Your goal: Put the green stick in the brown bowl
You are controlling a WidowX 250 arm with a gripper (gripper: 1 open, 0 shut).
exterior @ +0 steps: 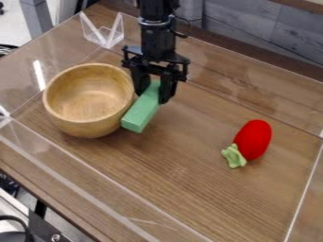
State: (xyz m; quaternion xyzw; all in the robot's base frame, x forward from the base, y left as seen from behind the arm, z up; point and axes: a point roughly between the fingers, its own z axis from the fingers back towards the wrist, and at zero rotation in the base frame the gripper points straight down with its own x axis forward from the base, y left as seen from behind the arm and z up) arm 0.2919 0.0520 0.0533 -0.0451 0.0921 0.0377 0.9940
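The green stick (142, 114) is a flat light-green bar, tilted, its lower end against the right wall of the brown bowl (70, 120). The round wooden bowl stands left of centre on the table with nothing in it. My gripper (155, 92) points down just right of the bowl's rim. Its black fingers (134, 83) sit on either side of the stick's upper end, shut on it. That upper end is partly hidden between the fingers.
A red strawberry toy (254, 138) with a green leafy top lies at the right. Clear plastic walls (76, 180) fence in the wooden table. A clear folded piece (104, 30) stands at the back left.
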